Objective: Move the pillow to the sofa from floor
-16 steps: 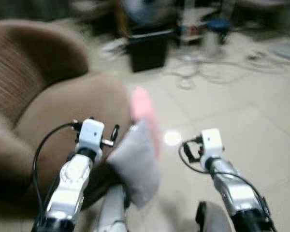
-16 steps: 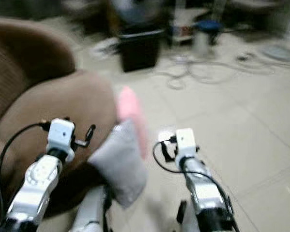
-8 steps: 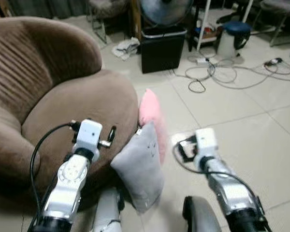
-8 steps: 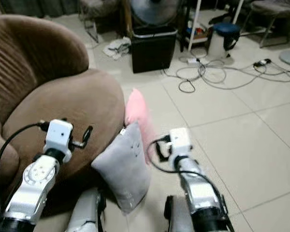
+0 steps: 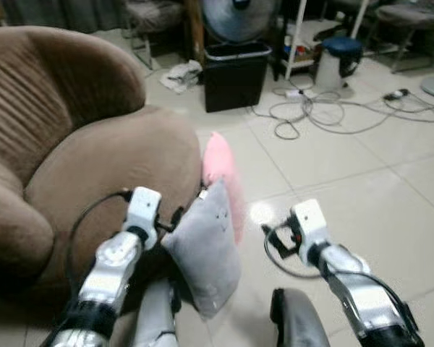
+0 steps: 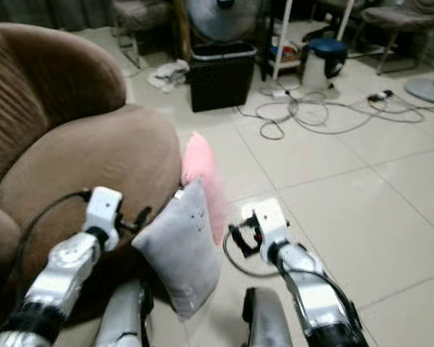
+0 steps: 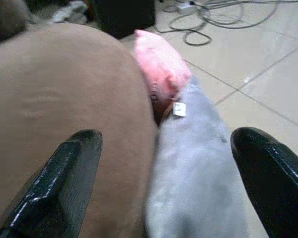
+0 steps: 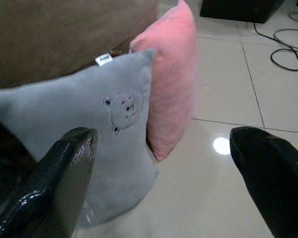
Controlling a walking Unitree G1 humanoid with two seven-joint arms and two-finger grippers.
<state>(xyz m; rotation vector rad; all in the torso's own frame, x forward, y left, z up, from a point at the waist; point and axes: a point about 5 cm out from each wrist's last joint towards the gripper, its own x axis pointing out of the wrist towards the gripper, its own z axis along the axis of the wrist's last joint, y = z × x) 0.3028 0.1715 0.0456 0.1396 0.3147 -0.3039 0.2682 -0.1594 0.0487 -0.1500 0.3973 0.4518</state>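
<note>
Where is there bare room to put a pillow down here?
The brown sofa seat is bare, bordered by its ribbed back and the grey pillow and pink pillow leaning at its front. Far floor is crowded: black bin, cables.

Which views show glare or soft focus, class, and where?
Left eye view: a bright glare spot on the floor tiles beside the pink pillow. Right wrist view: the same spot, image sharp, bear face clear on the grey pillow. Left wrist view: soft; sofa and left claw fingers blurred.

Head eyes look down over sofa (image 5: pixel 94 166) and floor; both wrist cameras sit close, sharing the grey pillow (image 8: pixel 104 129) and pink pillow (image 7: pixel 159 64).
</note>
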